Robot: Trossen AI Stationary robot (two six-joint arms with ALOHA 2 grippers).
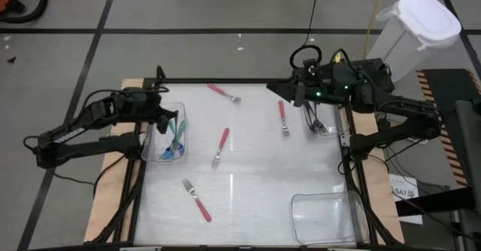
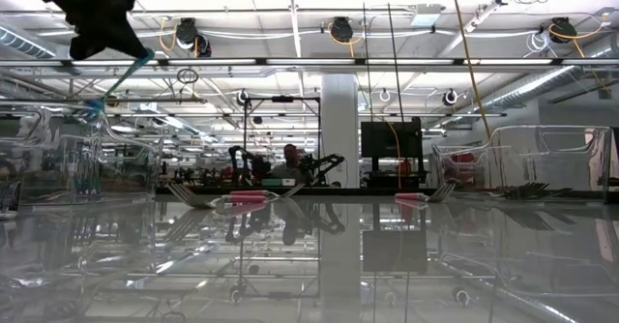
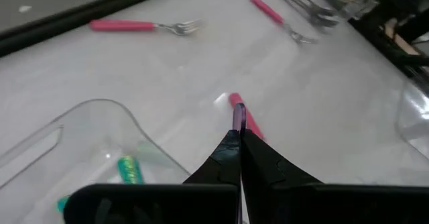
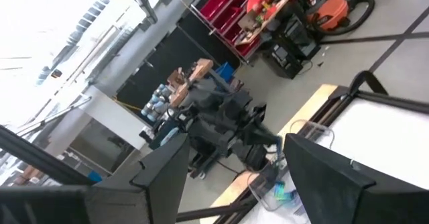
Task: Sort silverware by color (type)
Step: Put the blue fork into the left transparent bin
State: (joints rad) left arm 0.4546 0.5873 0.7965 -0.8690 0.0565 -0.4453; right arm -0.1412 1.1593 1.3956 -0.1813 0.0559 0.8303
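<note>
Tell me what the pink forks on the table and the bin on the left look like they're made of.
Pink forks, e.g.: the handles look like matte plastic, solid pink and opaque; the tines look like metal, grey with a slight shine. Left bin: probably clear glossy plastic, since the table and teal forks show through its walls and the edges catch the light.

Grey tiled floor [image 1: 188, 48], white lidded bin [image 1: 417, 29].

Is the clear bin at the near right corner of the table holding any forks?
No, the near-right bin shows only bare clear plastic in the high view.
</note>
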